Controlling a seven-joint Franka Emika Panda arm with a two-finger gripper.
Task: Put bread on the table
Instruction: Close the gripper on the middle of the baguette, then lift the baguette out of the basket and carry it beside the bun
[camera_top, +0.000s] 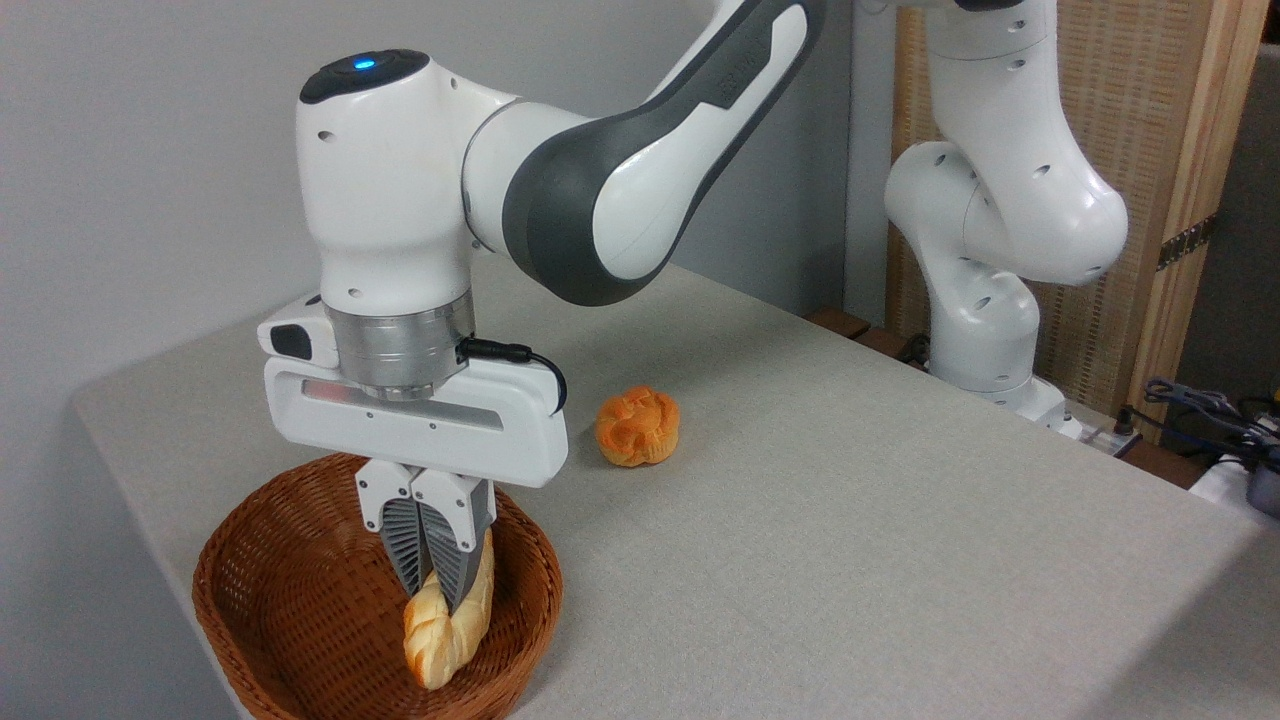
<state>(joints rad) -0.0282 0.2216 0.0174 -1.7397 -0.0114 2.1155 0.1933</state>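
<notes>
Camera view: fixed, looking down and across a cloth-covered table (850, 520) toward a grey wall.
Arm: white and dark grey Franka arm (640, 170), base at upper right, reaching across to the left with the wrist pointing straight down.
Gripper position: gripper (432, 590) lowered inside the basket (290, 600), fingers vertical.
Gripper state: the two ribbed fingers (405, 540) stand close together and are clamped on the bread (445, 630); the tips press into the upper half of the loaf.
Bread location: inside the wicker basket, toward its right side, not on the table cloth.
Bread long axis: runs steeply in the picture, from upper right near the fingers to lower left near the basket's front rim.
Bread orientation: upper tapered end is partly hidden behind the right finger; lower rounded end points toward the camera and the front of the basket.
Bread contact with basket: cannot tell whether the lower end rests on the basket floor or is lifted clear.
Basket location: front left corner of the table, partly cut off by the lower edge of the picture.
Other item: small round orange bun (638, 426) on the cloth, behind and right of the basket, well apart from the gripper.
</notes>
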